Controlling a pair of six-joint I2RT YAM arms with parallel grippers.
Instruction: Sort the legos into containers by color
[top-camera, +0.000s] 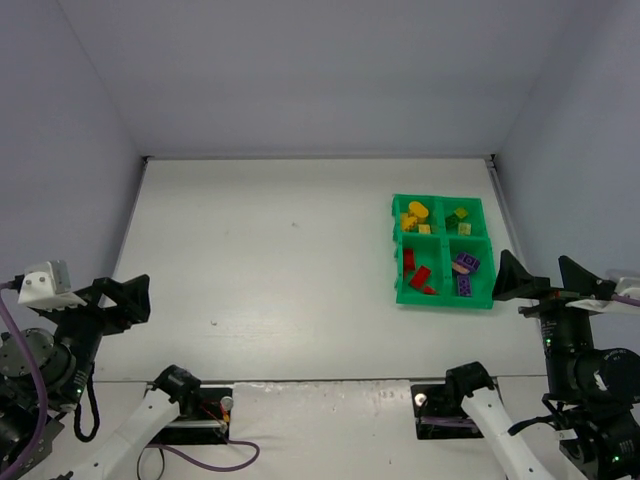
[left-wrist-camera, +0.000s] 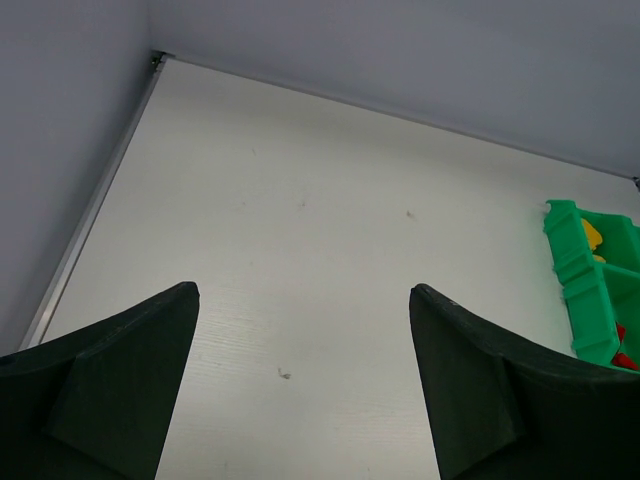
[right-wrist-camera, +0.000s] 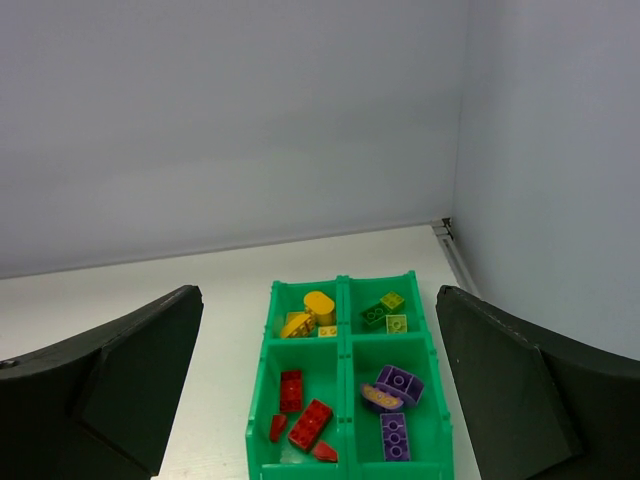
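- Found green tray (top-camera: 445, 300), a two-by-two grid of low-walled compartments, on the white desk (top-camera: 270, 260), far right side.
- Logged yellow legos (top-camera: 413, 216) in the far-left compartment and green legos (top-camera: 458, 218) in the far-right.
- Logged red legos (top-camera: 419, 275) in the near-left compartment and purple legos (top-camera: 465, 270) in the near-right.
- Counted four main colours, one per compartment, with a tan piece among the purple visible from the right wrist view.
- Noted left claw (left-wrist-camera: 302, 292) with jaws apart and nothing between them, raised over the near-left desk, well apart from the tray.
- Noted right claw (right-wrist-camera: 318, 292) spread wide and gripping nothing, raised just on the near side of the tray and facing it.
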